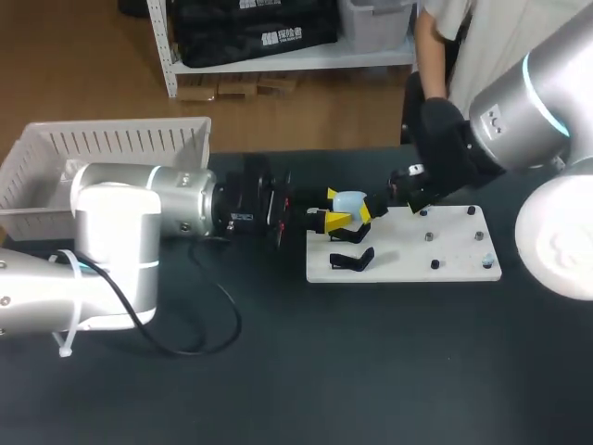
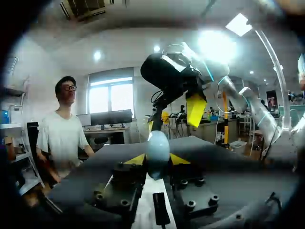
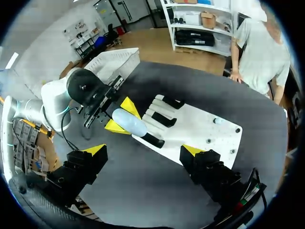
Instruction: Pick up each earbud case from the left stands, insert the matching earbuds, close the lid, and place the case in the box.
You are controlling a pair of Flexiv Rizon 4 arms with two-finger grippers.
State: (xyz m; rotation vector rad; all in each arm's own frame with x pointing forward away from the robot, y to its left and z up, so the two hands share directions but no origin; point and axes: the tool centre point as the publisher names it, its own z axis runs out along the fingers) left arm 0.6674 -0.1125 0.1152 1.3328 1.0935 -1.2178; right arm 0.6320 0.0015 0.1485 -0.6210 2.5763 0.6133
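A pale blue earbud case [image 1: 350, 201] hangs just above the left end of the white board [image 1: 445, 243], and my left gripper [image 1: 335, 209] is shut on it from two sides. In the left wrist view the case [image 2: 157, 151] stands upright between the yellow fingertips [image 2: 136, 160]. My right gripper [image 1: 375, 206] hovers close over the case, open wide with nothing in it. From the right wrist the case [image 3: 129, 122] lies ahead of that gripper [image 3: 144, 150], over the board's edge. Black stands [image 3: 164, 119] sit on the board nearby.
The white slatted box [image 1: 111, 148] stands at the table's back left. Small pegs and a tiny pale blue piece [image 1: 486, 261] sit on the board's right half. A black cable [image 1: 199, 343] loops on the table under my left arm. A person's hand [image 3: 233, 76] rests at the far edge.
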